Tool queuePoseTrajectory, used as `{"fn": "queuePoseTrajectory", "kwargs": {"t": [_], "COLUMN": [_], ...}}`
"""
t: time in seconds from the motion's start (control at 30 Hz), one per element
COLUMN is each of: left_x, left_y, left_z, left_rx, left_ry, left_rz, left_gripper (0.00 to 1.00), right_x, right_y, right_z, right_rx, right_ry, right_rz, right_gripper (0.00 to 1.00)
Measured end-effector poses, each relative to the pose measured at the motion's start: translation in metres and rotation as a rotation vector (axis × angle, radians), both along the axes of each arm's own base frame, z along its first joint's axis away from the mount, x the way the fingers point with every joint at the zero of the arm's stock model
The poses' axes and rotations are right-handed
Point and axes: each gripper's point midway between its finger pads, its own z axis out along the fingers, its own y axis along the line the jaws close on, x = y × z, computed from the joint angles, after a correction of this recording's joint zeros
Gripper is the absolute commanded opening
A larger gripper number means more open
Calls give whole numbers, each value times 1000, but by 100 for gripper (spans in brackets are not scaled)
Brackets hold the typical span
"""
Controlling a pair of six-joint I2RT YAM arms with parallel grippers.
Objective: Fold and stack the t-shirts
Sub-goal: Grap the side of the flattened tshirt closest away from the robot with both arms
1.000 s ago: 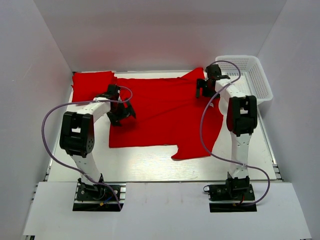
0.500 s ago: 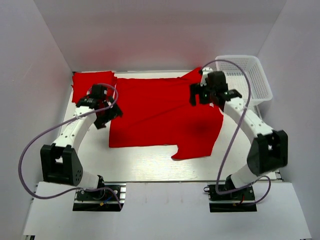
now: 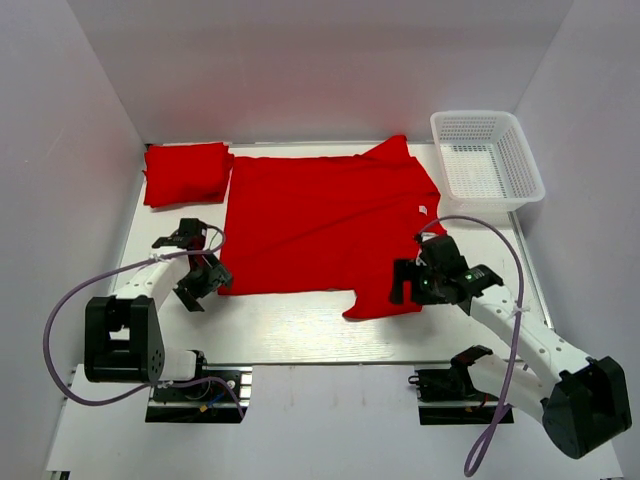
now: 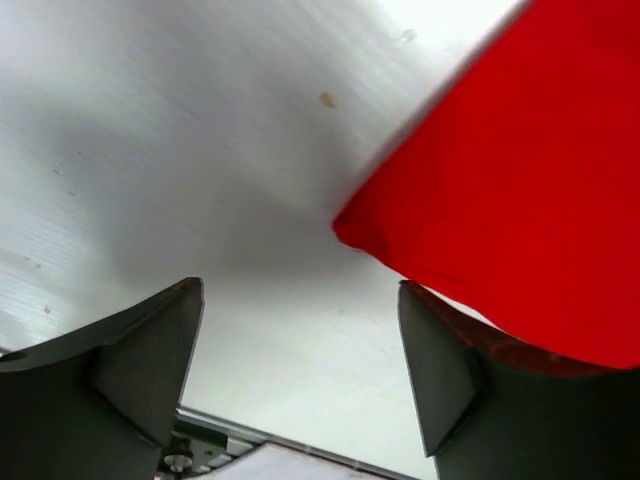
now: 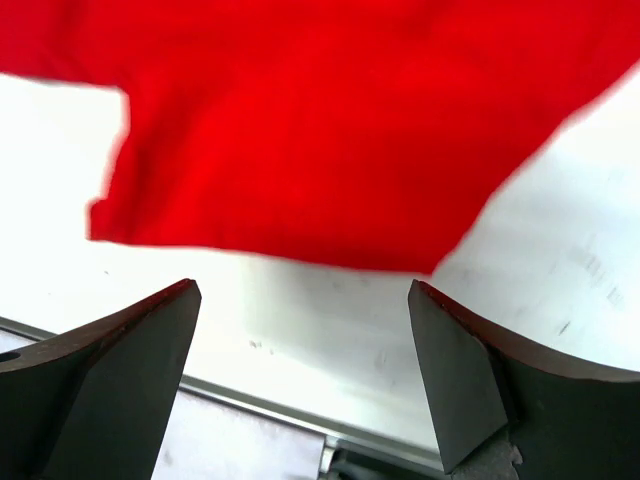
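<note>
One red t-shirt lies spread flat mid-table, its white neck tag on the right side. A second red t-shirt lies folded at the back left. My left gripper is open and empty, low over the table just left of the spread shirt's near-left corner. In the left wrist view the gripper has bare table between its jaws. My right gripper is open and empty at the near-right sleeve edge. In the right wrist view the gripper sits just short of the red hem.
A white mesh basket stands at the back right, nothing showing in it. White walls enclose the table on the left, back and right. A metal rail runs along the table's near edge, close under both grippers.
Both grippers have moved from the far half of the spread shirt toward the near edge, the left to its near-left corner, the right to its near-right sleeve. The shirt has not visibly shifted.
</note>
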Motion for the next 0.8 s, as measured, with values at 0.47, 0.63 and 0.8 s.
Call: {"fn": "queuePoseTrajectory", "kwargs": {"t": [0.47, 0.63, 0.8], "left_x": [11, 20, 25], "left_y": [-7, -11, -16], "left_z": [-24, -25, -25], "left_rx": [-57, -80, -104], "left_ry": [-92, -131, -157], "left_rz": [-1, -17, -39], "left_gripper": [43, 26, 9], "right_x": [-29, -29, -24], "right_y": [-7, -14, -17], "right_z": [-41, -52, -58], "right_rx": [50, 26, 5], "right_ry": [146, 157, 158], "right_rz": [-206, -270, -313], "right_gripper": [90, 87, 76]}}
